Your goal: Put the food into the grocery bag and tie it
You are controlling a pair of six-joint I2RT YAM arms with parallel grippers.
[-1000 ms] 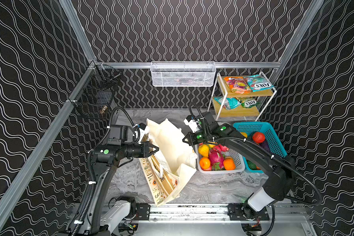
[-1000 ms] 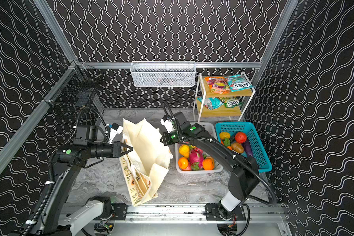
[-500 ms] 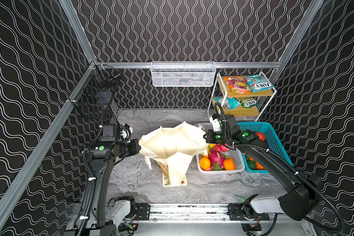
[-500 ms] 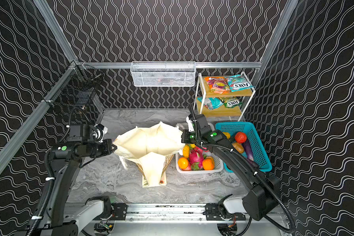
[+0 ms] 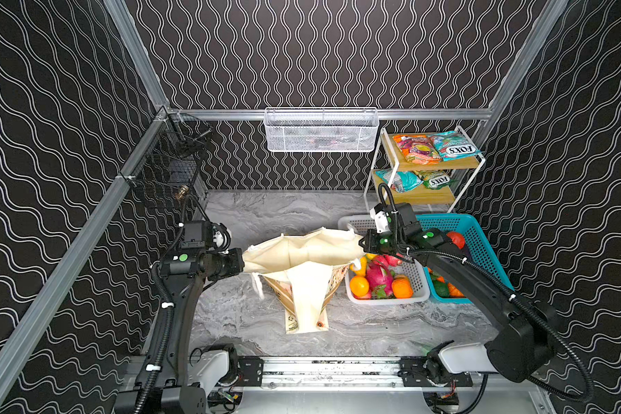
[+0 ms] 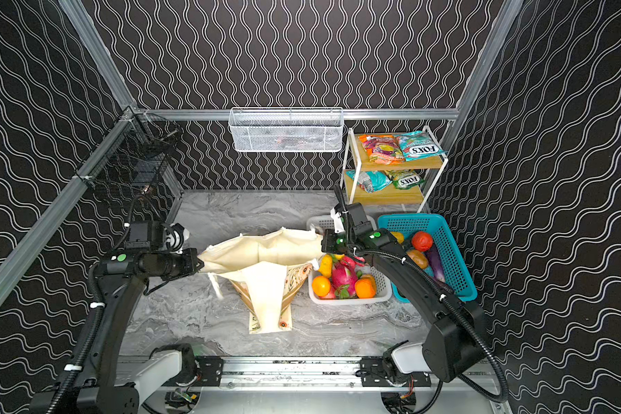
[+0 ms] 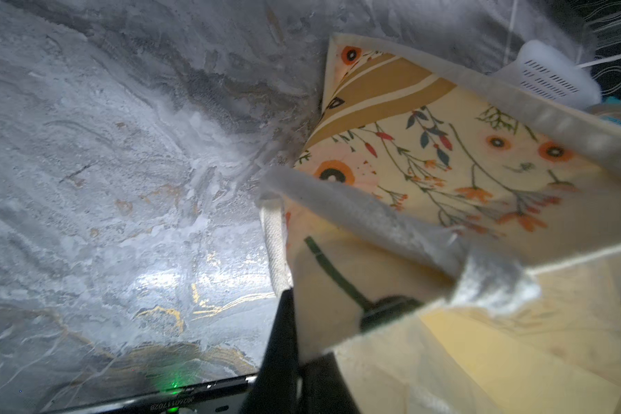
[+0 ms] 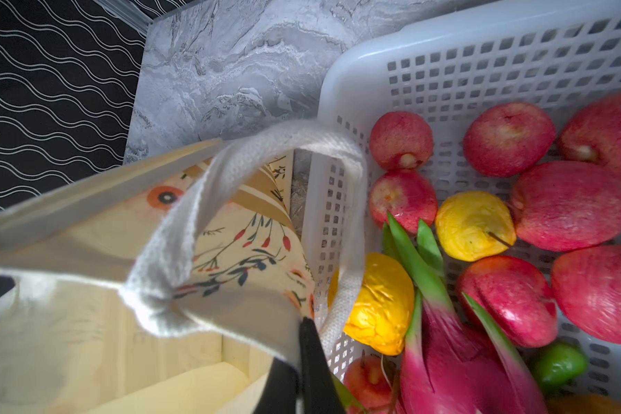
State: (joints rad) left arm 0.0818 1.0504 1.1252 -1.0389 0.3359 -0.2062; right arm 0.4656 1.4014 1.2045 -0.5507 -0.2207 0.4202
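Rim ends of the grocery bag [image 5: 302,251] are pinched by left fingers [image 7: 280,344] and right fingers [image 8: 314,369]

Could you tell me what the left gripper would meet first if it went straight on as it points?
The bag: the left gripper is shut on one end of its rim and points along it. Beyond lies the right gripper, shut on the other end, though depth is unclear.

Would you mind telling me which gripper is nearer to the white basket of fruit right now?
Right. The right gripper sits at the white basket's bag-side edge, shut on the grocery bag; the left gripper pinches the bag's opposite end, farther away.
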